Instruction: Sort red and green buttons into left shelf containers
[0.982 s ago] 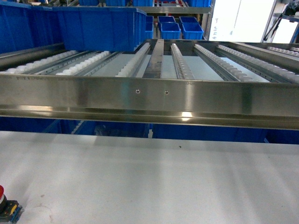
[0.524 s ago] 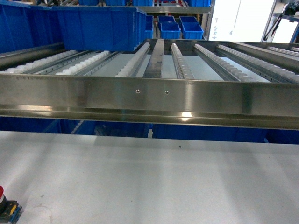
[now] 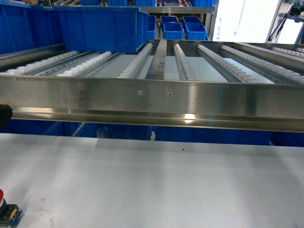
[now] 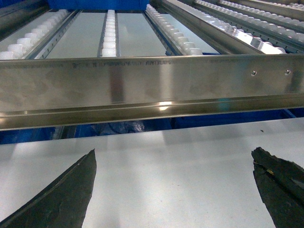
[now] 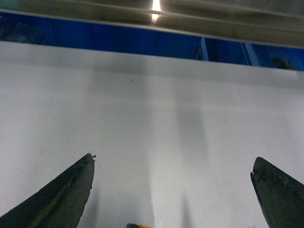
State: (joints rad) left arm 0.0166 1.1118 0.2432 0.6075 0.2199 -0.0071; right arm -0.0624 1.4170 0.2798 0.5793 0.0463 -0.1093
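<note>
A red button (image 3: pixel 2 208) with a dark base sits at the bottom left corner of the white table (image 3: pixel 152 180), partly cut off in the head view. No green button shows in any view. Large blue containers (image 3: pixel 102 28) stand on the shelf rollers at the upper left. My left gripper (image 4: pixel 174 151) is open over bare table, facing the shelf's steel front rail (image 4: pixel 152 88). Also open and empty, my right gripper (image 5: pixel 173 159) hangs above the table. A dark bit of my left arm (image 3: pixel 4 115) pokes in at the left edge of the head view.
The steel shelf rail (image 3: pixel 152 102) spans the whole width just beyond the table. Behind it run white roller tracks (image 3: pixel 137 61). More blue bins (image 3: pixel 183 28) stand far back and under the shelf. A small yellow and dark scrap (image 5: pixel 137 226) shows at the bottom edge of the right wrist view.
A dark part of my left arm has come into the head view at the left edge, in front of the rail. The red button has not moved.
</note>
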